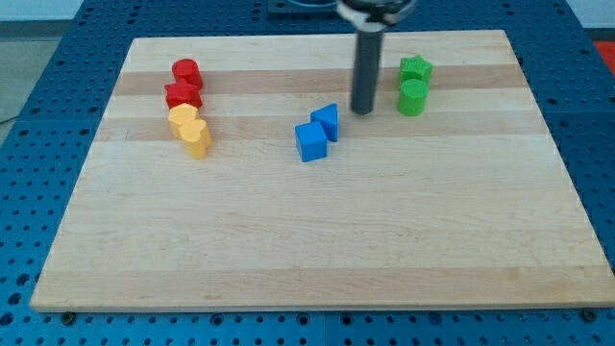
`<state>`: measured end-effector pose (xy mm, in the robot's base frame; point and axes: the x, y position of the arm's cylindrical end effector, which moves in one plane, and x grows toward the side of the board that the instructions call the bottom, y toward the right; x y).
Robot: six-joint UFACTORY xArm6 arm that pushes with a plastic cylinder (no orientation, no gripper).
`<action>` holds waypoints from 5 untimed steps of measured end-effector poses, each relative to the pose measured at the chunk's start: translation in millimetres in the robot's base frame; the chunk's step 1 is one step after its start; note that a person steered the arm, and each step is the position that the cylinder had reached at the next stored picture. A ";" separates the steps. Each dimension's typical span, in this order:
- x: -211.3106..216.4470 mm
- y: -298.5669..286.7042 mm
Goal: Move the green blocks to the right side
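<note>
Apparently the push is being set up: the tip (pixel 362 110) sits just left of the two green blocks, a star (pixel 415 68) above a cylinder (pixel 412 97), so the next move calls for a rightward sweep catching both. No claw exists, only a bare rod holding nothing. The wooden counter (pixel 317 240) rests on a blue pegboard (pixel 38 38), with red, yellow and blue blocks further left.

Eight blocks in all on one wooden bench (pixel 317 240). Two green: star (pixel 416 68), cylinder (pixel 412 97). Two blue: cube (pixel 311 141), smaller angular block (pixel 328 120). Two red: cylinder (pixel 185 71), star-like block (pixel 183 94). Two yellow: upper (pixel 183 119), heart-like lower (pixel 196 137).
</note>
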<state>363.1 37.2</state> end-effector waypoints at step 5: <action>-4.9 11.4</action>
<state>358.2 48.5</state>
